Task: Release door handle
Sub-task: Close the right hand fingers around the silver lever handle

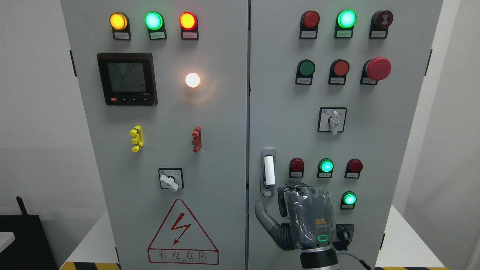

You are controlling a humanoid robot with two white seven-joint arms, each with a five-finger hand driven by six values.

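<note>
The right robot hand (305, 219) is hanging in front of the lower part of the right cabinet door (292, 120), its back facing the camera, with the arm coming up from the bottom edge right of the middle. Its fingers (300, 189) are loosely bent at the tips and its thumb (264, 217) is standing out to the side, so it is holding nothing. The door handle (268, 171), a white lever in a metal recess close to the door's left edge, is sitting upright just above and to the left of the fingertips, apart from them. That placement reads as a hand that is moving in: near enough to reach the lever, yet with open air between them. The door itself is lying flush with its neighbour, the seam between the two running straight. A key switch (344, 234) is partly hidden behind the wrist, so any withdrawal is best made straight back from the panel rather than sideways. No left arm is showing.
</note>
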